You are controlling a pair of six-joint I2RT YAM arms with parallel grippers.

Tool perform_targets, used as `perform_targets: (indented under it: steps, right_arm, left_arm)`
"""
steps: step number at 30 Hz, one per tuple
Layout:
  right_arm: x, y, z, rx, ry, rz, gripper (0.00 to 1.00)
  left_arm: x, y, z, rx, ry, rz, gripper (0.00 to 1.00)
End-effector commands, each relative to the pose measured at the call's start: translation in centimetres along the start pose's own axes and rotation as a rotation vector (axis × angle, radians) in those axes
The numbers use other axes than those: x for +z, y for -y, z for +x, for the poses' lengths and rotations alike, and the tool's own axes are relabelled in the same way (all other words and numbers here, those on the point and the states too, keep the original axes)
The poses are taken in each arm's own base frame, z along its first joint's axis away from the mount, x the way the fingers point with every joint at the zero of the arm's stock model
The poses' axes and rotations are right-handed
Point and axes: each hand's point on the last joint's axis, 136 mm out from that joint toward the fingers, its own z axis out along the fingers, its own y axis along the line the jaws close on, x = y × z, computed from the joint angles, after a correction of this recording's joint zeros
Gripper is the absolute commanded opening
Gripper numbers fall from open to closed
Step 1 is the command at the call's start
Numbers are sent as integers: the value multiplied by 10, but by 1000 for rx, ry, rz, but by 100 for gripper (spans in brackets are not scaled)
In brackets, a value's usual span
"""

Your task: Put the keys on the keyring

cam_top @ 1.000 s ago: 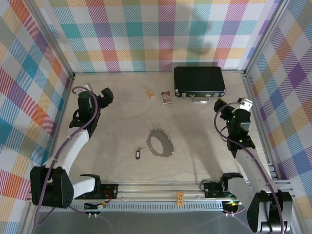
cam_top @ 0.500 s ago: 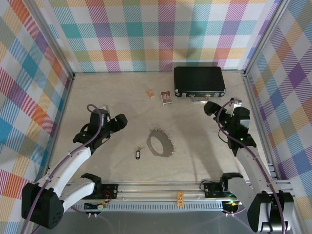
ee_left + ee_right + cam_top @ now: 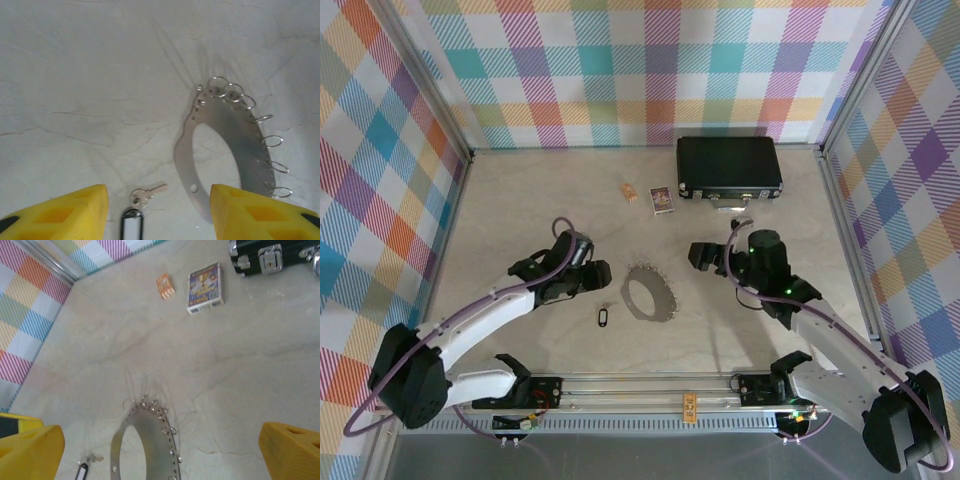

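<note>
A small silver key (image 3: 149, 192) with a dark-framed tag (image 3: 131, 226) lies on the pale, veined bench (image 3: 75, 75). It is just beside a flat oval steel plate (image 3: 240, 150) edged with wire split rings (image 3: 272, 141). The left gripper (image 3: 596, 277) and right gripper (image 3: 702, 256) flank them, yellow jaws open and empty.

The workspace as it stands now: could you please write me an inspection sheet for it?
Surface: pale table with faint veins.
Job's things: metal keyring plate at centre, small rings along one edge; tagged key beside it, apart, on no ring.
Clutter: black case, card box and orange packet at the far side.
Grippers: left gripper open near the key, empty; right gripper open, empty.
Cables: purple cable along each arm.
Surroundings: plaid walls; aluminium rail in front.
</note>
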Motion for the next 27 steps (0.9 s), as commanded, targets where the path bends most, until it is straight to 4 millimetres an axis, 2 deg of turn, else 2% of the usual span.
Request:
perform_targets:
  steps: [1, 8, 12, 14, 21, 27]
  right_arm:
    - [5, 9, 13, -47, -4, 56, 99]
    - [6, 19, 17, -43, 2, 113, 99]
    - [5, 18, 16, -44, 10, 107, 99]
    - [4, 19, 17, -45, 11, 108, 99]
    - [3, 17, 17, -38, 14, 98, 99]
    - [4, 16, 19, -33, 8, 89, 99]
  left_arm:
    - [1, 8, 0, -1, -48, -46, 55]
    - [37, 24, -1, 16, -135, -99, 40]
    - [62, 36, 1, 15, -196, -92, 36]
    - [73, 42, 0, 11, -213, -83, 31]
    - [97, 48, 1, 5, -253, -88, 30]
    - [110, 41, 0, -8, -260, -106, 29]
